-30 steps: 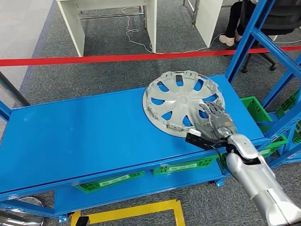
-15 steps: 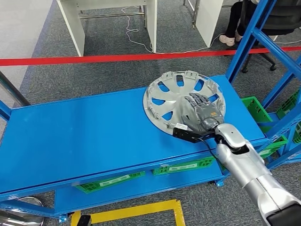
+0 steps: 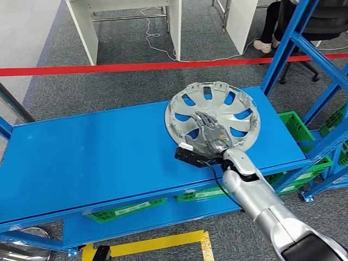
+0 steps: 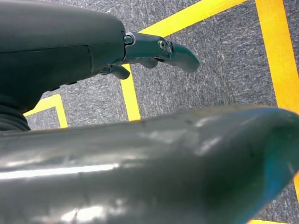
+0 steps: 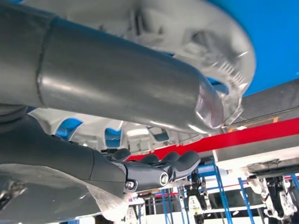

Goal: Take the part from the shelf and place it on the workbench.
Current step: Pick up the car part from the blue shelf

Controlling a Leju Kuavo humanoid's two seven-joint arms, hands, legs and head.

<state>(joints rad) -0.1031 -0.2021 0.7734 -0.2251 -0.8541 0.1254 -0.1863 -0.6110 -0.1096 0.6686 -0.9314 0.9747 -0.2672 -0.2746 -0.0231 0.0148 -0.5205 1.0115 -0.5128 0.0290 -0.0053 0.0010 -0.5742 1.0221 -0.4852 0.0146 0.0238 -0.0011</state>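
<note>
Wheel cover (image 3: 212, 118) lies flat on shelf top (image 3: 90, 152), toward its right end. Right hand (image 3: 209, 135) hovers over the cover's near part. Crates (image 3: 127, 210) on the level below. Tape line (image 3: 123, 68) strung in the air behind; desks (image 3: 123, 22) beyond it.

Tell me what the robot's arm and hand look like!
The right arm is a smooth, shiny silver tube with rounded joints and a black band near the picture's edge. The right hand is grey metal with darker jointed fingers. A black box-shaped block sits at the wrist, with a thin black cable running back along the arm.
</note>
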